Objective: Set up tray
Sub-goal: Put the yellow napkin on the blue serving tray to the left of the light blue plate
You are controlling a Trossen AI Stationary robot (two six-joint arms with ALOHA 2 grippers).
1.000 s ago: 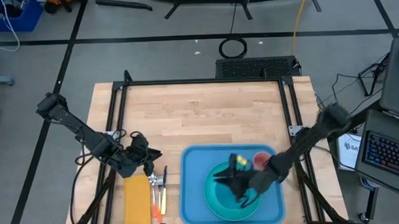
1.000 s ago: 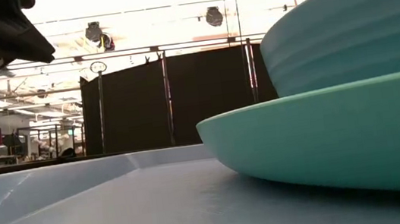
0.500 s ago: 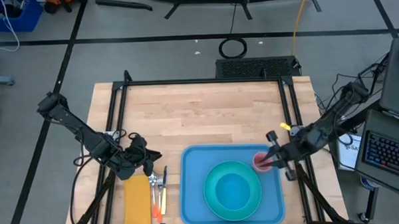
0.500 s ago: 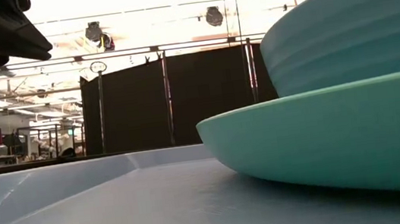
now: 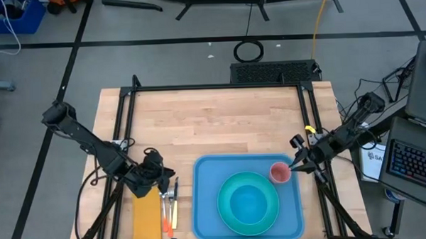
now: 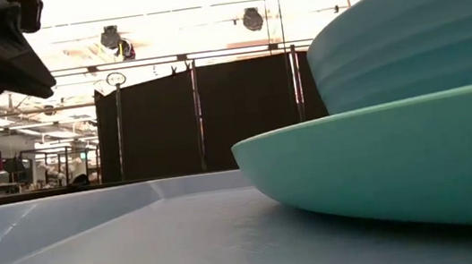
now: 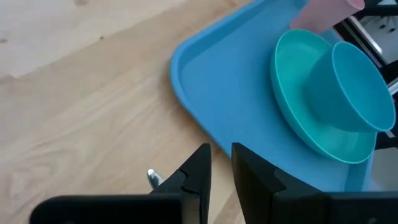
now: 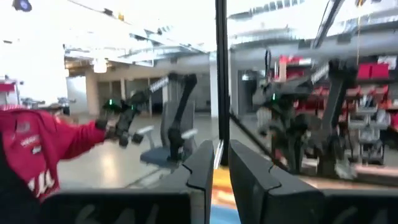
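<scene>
Light-blue tray [image 5: 204, 198] is being flanked: left gripper [image 5: 160, 179] nearly closed, empty; right gripper [image 5: 298, 164] likewise.

Right pincer [image 5: 297, 161]: withdrew from over the bowl [image 5: 248, 203] on the plate [image 5: 230, 190], moved past the pink cup [image 5: 279, 172], and ended with its fingertips over the tray's right rim, right beside the cup, arm drawn back. Left pincer [image 5: 158, 179]: shifted slightly nearer the cutlery [image 5: 170, 195] beside the yellow napkin [image 5: 146, 217].
</scene>
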